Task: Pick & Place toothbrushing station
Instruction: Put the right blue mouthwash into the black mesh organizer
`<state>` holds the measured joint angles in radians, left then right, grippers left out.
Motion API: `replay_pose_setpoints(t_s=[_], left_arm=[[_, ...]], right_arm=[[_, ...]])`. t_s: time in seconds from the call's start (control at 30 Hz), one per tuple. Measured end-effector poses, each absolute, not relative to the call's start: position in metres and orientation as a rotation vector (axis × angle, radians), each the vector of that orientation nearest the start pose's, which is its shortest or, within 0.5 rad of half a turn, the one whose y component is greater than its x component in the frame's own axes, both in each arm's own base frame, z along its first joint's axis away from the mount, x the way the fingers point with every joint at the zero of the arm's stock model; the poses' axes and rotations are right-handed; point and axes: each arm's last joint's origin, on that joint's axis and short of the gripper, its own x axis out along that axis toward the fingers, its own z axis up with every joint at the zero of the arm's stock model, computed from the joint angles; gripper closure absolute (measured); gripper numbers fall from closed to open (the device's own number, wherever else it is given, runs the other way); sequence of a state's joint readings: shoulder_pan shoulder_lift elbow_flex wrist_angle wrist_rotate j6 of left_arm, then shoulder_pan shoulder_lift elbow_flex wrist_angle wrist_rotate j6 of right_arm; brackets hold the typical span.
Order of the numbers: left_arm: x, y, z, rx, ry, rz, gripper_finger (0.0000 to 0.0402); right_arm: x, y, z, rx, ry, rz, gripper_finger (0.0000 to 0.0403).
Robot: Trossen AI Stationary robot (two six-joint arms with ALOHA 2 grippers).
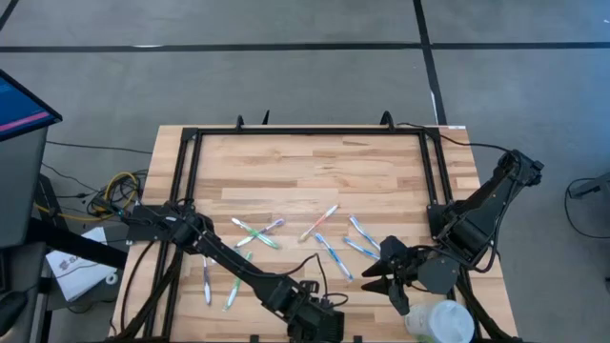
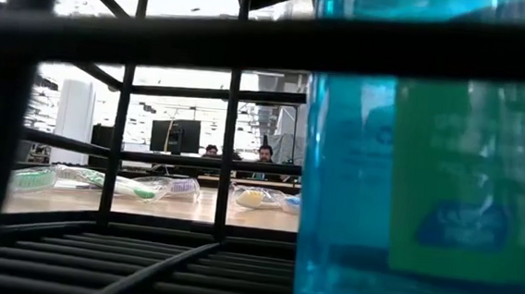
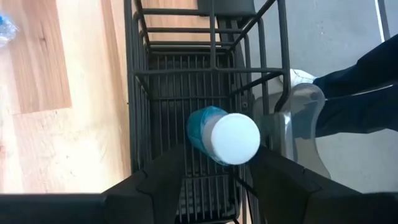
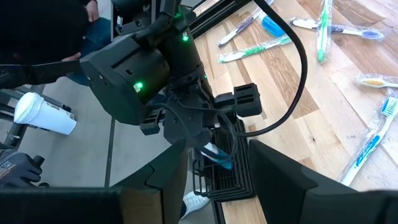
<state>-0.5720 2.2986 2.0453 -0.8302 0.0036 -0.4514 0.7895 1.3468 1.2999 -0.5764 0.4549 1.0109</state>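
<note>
We see a black wire toothbrushing station (image 3: 186, 93) on the light butcher-block table (image 1: 315, 171), pale and tan strips. Inside the station: a translucent blue bottle (image 3: 208, 127) with a white cap (image 3: 235, 138). Beside the station, toothbrushes (image 1: 324, 238) are green, blue, purple, mostly white-handled. Both arms are black.

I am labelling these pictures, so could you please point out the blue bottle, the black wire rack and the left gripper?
Blue bottle (image 3: 235, 138): left wrist view, its white cap.
Black wire rack (image 3: 177, 87): left wrist view, its barred floor.
Left gripper (image 1: 319, 322): high view, its body at the table's near edge.
</note>
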Motion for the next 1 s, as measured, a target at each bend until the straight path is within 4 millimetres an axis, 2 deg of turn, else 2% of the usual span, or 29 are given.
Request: replay_pose_setpoints(t_s=[1.0], left_arm=[[0.4119,-0.267,0.2118,-0.082,1.159,-0.267,0.0225]], right_arm=[[0.2097,0.1934,0.3546,0.596,0.607,0.043,0.0242]])
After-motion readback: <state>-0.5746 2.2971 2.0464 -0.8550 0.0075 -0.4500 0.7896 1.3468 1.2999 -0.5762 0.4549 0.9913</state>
